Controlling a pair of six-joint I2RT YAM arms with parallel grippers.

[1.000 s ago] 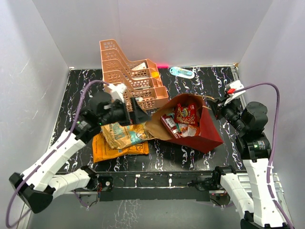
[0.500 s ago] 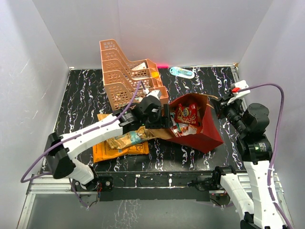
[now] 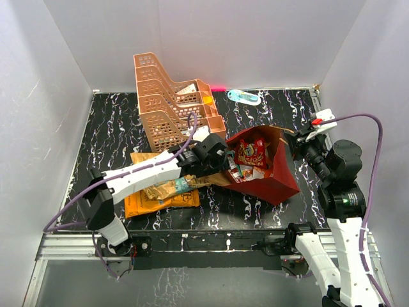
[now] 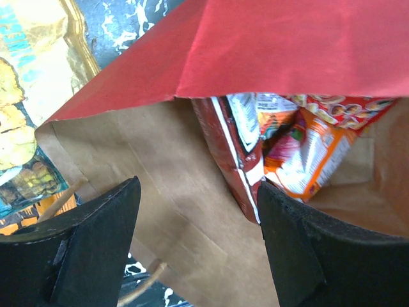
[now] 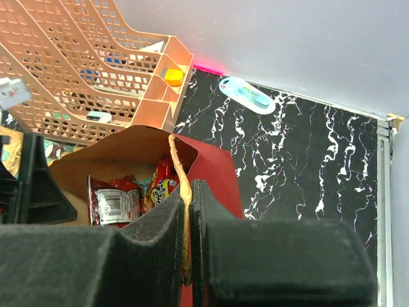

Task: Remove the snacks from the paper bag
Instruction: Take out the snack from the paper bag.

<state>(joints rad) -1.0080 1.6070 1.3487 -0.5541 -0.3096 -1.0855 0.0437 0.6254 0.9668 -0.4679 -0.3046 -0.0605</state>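
Observation:
The paper bag [image 3: 276,180], red outside and brown inside, lies with its mouth facing left. Red, orange and white snacks [image 3: 250,153] sit inside. My left gripper [image 3: 223,166] is at the mouth and stands open [image 4: 198,190] over the brown lining, with nothing between its fingers. A red packet [image 4: 233,150] lies by its right finger, with an orange packet [image 4: 307,153] behind. My right gripper [image 5: 190,192] is shut on the bag's twine handle [image 5: 177,163] at the upper rim. A tan-gold chip bag [image 3: 167,188] and an orange chip bag [image 3: 146,203] lie on the table to the left.
A peach tiered rack [image 3: 171,102] stands just behind the left arm and the bag mouth. A small light-blue flat package lies at the back wall. White walls close in the black marbled table [image 3: 108,128] on three sides.
My left gripper moved right from above the tan-gold chip bag into the bag's mouth and its jaws narrowed somewhat. The right gripper kept its hold on the handle.

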